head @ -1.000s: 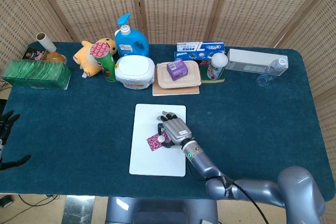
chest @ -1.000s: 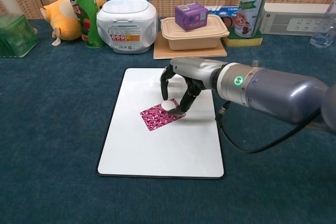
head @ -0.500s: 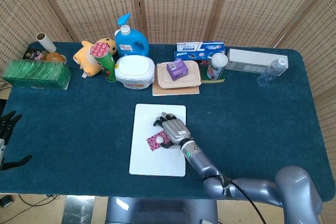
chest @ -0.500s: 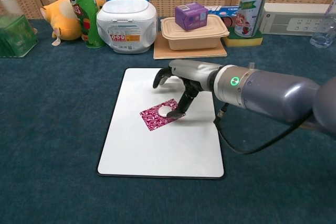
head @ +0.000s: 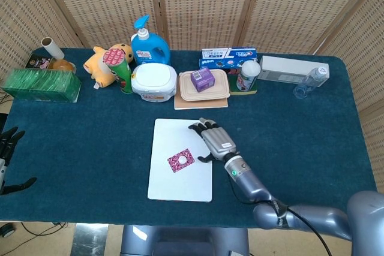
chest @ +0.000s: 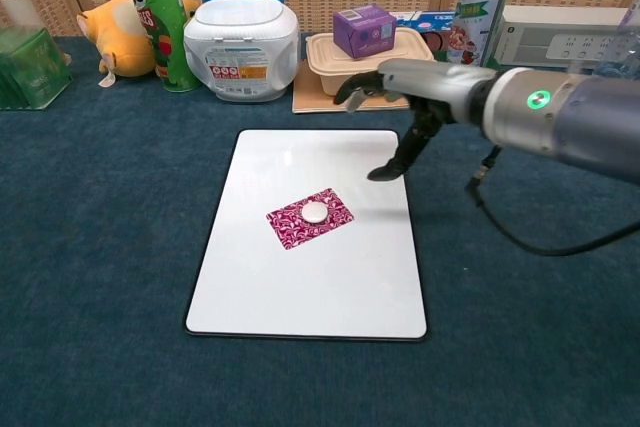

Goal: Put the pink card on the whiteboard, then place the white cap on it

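1. The white cap (chest: 315,211) sits on the middle of the pink card (chest: 309,218), and the card lies flat near the centre of the whiteboard (chest: 300,292), slightly toward its right edge.
2. The whiteboard rests on the blue table (chest: 100,247), midway along the front half, apart from the row of goods at the back edge.
3. The right hand (chest: 400,107) hangs above the whiteboard's far right corner, clear of card and cap, fingers spread loosely and holding nothing.
4. The left hand (head: 7,148) shows only at the table's left edge in the head view, fingers apart and empty.
5. Judged from the layout, both steps look done: card on board, cap on card.
6. What remains seems to be drawing the right arm away without brushing the board, since a nudge could slide the cap off the card.
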### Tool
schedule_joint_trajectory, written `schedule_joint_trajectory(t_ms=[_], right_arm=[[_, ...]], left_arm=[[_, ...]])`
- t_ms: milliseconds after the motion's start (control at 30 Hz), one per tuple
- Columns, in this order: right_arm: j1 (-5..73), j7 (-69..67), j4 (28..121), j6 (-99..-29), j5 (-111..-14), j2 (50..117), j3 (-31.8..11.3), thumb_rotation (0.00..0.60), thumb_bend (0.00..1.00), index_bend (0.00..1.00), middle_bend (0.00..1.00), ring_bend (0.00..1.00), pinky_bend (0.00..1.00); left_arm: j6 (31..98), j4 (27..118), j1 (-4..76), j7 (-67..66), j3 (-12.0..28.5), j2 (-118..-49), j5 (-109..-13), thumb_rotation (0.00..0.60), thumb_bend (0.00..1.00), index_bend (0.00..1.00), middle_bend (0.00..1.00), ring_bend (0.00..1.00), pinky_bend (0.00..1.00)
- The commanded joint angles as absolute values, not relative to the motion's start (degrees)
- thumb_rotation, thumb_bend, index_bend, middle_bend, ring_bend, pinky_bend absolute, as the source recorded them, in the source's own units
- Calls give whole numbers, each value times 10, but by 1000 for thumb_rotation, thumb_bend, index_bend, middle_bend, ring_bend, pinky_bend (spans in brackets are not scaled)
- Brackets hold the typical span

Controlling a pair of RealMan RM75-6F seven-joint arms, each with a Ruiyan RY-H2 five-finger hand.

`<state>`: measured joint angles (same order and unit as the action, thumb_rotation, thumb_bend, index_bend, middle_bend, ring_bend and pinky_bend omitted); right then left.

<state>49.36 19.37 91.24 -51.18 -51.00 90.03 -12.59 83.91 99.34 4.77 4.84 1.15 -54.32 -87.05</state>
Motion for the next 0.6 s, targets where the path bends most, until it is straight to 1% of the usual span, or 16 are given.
schedule_joint_trajectory(t_ms=[33,133,200,300,367,433,467,533,600], right_arm=[[445,147,941,-539,-586,836,-95,600,197,126,136,12,72],[418,125,933,-568,-642,808,-75,600,84,126,105,5,70],[398,110,923,-595,-681,789,-62,600,53,127,87,3,68],[369,91,909,-639,-726,769,-46,600,46,121,61,0,53],[328,84,886,-703,-760,745,-29,600,46,115,49,0,41],[307,77,864,-738,-786,739,-19,599,31,112,43,0,32],[300,74,856,-750,-793,737,-16,590,22,111,42,0,29],[271,51,835,-784,-809,730,-7,538,2,107,41,0,20],[242,30,829,-810,-809,719,0,500,0,99,42,0,12]], left_arm=[[842,995,47,41,12,-546,-869,600,83,0,0,0,75],[843,997,46,35,12,-548,-869,600,83,0,0,0,75],[843,998,46,29,12,-550,-869,600,84,0,0,0,75],[843,1001,46,23,11,-551,-870,600,84,0,0,0,75],[845,1003,45,17,10,-553,-872,600,84,0,0,0,75],[847,1004,44,13,10,-554,-872,600,84,0,0,0,75],[847,1004,44,11,10,-555,-872,600,84,0,0,0,75],[849,1006,43,6,9,-556,-874,600,84,0,0,0,75],[852,1007,41,1,7,-557,-877,600,83,0,0,0,75]])
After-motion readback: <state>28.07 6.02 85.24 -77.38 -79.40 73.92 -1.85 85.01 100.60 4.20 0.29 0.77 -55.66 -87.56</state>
